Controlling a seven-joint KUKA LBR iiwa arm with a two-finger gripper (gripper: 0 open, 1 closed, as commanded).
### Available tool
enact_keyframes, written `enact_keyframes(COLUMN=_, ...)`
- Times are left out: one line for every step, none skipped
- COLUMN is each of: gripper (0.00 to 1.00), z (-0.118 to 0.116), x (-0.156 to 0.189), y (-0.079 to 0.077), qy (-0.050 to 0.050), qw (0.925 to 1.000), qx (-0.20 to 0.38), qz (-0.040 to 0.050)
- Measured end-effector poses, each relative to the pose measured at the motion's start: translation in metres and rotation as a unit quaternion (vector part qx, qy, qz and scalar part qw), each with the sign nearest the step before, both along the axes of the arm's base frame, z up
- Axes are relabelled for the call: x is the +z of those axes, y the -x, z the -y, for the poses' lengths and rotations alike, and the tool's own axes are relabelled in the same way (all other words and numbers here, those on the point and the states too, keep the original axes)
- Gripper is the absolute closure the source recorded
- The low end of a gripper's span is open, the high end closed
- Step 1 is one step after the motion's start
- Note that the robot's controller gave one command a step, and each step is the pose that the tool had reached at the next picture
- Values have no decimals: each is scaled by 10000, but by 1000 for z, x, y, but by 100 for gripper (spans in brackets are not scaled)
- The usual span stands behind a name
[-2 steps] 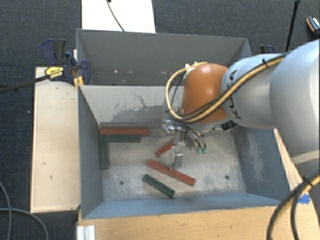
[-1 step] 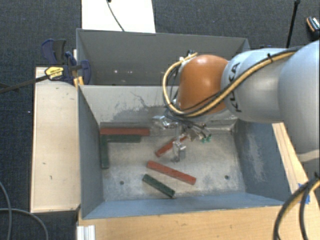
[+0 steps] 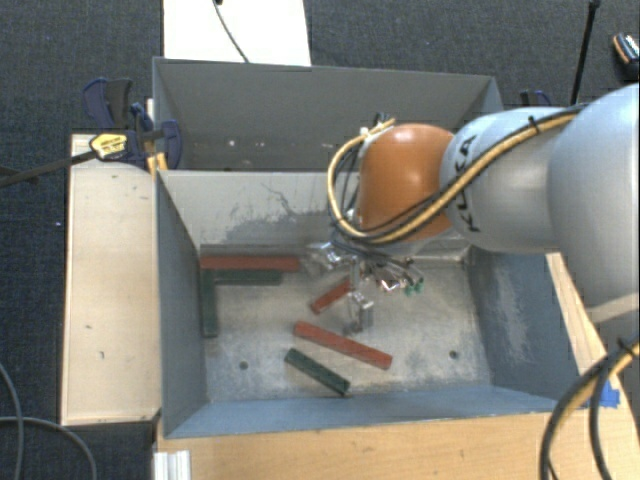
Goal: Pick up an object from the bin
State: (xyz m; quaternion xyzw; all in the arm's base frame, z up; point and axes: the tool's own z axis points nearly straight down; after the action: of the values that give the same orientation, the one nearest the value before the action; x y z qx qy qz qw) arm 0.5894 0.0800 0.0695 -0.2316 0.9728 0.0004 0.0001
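- Bar of dark green, the front green bar (image 3: 318, 371), lies nearest the front wall of the grey bin (image 3: 183, 318), flat on the floor and slanting down to the right.
- Just behind it lies the long red bar (image 3: 342, 345), also flat and slanted much the same way. The two are close, but whether they touch cannot be told.
- Past that, about mid-floor, the gripper (image 3: 360, 311) hangs low, reaching down from the right.
- Whether the claw is released or clenched cannot be told, and nothing can be seen in its grasp.
- The short red bar (image 3: 331, 297) lies just left of the gripper's tip, tilted up to the right. It is the thing nearest the gripper, though contact cannot be made out.
- Along the left wall the left green bar (image 3: 208, 308) lies lengthwise, running front to back.
- Farther back, the back green bar (image 3: 247, 278) lies crosswise.
- The back red bar (image 3: 250, 262) lies right behind it, near the rear wall.
- Above the gripper sits the orange cover (image 3: 400, 178) of the wrist, with cables looped about it.
- The silver arm (image 3: 540, 178) leads off right.
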Motion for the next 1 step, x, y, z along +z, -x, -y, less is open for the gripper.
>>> enact_keyframes(gripper=100, z=0, x=2, y=-1, qy=-4, qw=10000, qx=-13, qz=12)
